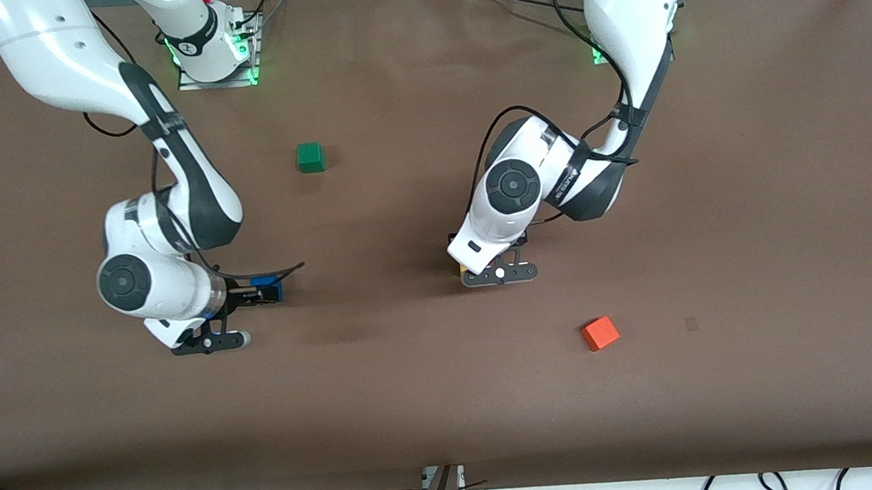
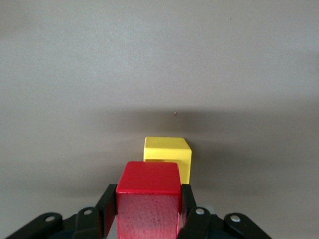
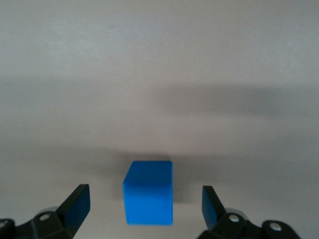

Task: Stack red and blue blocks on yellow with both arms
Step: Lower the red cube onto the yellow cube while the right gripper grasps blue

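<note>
Left gripper [image 2: 148,219] fingers [image 2: 105,209] clamped low over the table; right gripper [image 3: 145,209] fingers spread wide.

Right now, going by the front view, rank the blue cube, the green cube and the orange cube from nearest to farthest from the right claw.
1. Blue cube: on the table between the open fingers of the right claw.
2. Green cube: farther from the front camera, toward the robots' bases.
3. Orange cube: farthest, toward the left arm's end of the table, nearer the front camera.
</note>
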### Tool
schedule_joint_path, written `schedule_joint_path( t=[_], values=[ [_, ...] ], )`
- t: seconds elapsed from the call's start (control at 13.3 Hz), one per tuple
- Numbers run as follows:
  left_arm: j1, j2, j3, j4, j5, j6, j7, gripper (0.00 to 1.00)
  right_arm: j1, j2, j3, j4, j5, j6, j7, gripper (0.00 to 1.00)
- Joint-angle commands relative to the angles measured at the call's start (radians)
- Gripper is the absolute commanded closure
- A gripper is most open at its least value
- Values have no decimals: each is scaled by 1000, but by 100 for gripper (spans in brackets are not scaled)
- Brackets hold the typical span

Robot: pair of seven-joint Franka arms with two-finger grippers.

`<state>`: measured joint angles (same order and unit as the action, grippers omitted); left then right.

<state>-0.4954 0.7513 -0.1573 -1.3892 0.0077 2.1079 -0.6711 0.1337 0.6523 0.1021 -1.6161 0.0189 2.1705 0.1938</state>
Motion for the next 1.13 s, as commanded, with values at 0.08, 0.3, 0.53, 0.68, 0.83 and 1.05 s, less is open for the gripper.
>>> schedule_joint_path(
  t=[0.08, 0.3, 0.53, 0.68, 0.83, 1.05],
  values=[
    [-68, 54, 53, 93, 21, -45, -35, 100, -2, -33, 4, -137, 16, 136, 30, 1],
    [-80, 60, 62, 93, 21, -46, -35, 100, -2, -34, 4, -183, 16, 198, 30, 7],
    [-81, 63, 65, 96, 21, -46, -35, 100, -2, -37, 4, -189, 16, 199, 29, 18],
    [-81, 82, 65, 124, 21, -46, -36, 100, -2, -43, 4, -197, 15, 199, 29, 23],
    [-81, 95, 65, 144, 21, -48, -47, 100, 0, -51, 4, -206, 15, 198, 29, 23],
    [-91, 95, 71, 145, 21, -51, -62, 100, 1, -57, 4, -212, 13, 198, 29, 24]
  ],
)
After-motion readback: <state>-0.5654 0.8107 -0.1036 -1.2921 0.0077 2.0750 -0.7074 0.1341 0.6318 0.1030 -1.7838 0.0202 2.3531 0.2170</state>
